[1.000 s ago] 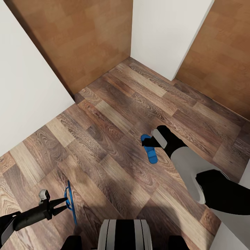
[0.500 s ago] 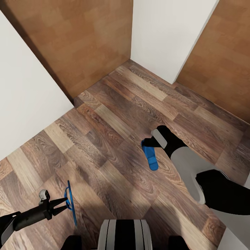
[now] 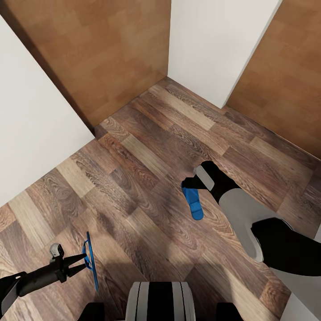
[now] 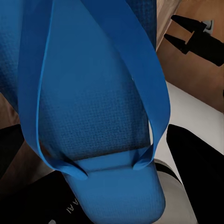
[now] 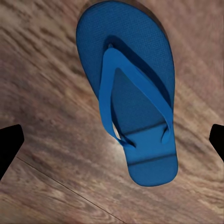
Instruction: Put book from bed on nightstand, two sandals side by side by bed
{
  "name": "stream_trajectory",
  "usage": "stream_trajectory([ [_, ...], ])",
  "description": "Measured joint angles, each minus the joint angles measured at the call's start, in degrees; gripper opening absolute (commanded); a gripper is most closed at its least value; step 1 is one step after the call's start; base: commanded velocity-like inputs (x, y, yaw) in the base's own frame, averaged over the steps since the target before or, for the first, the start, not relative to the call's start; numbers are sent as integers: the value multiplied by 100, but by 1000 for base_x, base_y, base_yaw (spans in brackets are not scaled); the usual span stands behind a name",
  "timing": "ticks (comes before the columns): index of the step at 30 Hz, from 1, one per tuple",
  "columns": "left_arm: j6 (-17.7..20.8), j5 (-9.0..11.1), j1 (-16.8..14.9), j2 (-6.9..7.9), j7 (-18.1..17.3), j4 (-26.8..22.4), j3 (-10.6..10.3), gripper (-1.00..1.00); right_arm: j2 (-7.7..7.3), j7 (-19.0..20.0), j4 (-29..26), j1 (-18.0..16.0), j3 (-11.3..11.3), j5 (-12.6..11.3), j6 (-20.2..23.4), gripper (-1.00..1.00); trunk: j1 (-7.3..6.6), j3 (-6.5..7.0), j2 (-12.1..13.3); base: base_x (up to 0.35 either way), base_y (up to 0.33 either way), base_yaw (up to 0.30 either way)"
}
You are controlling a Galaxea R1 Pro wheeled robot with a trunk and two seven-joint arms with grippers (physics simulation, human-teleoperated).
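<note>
Left gripper (image 3: 82,262) at 7 o'clock clamps one sandal (image 3: 91,258) held on edge; right gripper (image 3: 189,183) hangs with jaws wide apart over the other sandal (image 3: 194,201), flat on the floor (image 3: 147,147) near centre. No readable writing. White walls (image 3: 31,120) at 10 and 12 o'clock, wooden doors (image 3: 102,49) between and at 2; open planks between the arms.

Left claw (image 3: 84,262) clamped, right claw (image 3: 186,183) spread

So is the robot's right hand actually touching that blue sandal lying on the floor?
Apart. In the right wrist view the sandal lies flat on the floor, with wood showing between it and the open black fingers at both edges.
</note>
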Motion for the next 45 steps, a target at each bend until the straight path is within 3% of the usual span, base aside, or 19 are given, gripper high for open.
stream_trajectory([
  [5,2,-1,0,15,-7,10,0,-100,5,7,0,0,29,0,4,100,0,0,0,0,0,0],
  [14,3,0,0,28,-9,57,7,-100,-1,3,0,0,275,-1,5,100,0,0,0,0,0,0],
  [33,-7,5,0,100,-17,63,-1,-100,-2,2,0,1,327,-9,-19,100,49,-420,-25,0,0,0],
  [37,-13,5,0,108,-18,62,0,-100,-2,1,0,0,327,-7,-20,100,49,-421,-25,0,0,0],
  [45,-15,6,0,112,-18,62,0,-100,-2,5,0,0,327,471,-4,100,49,-421,-25,0,0,0],
])
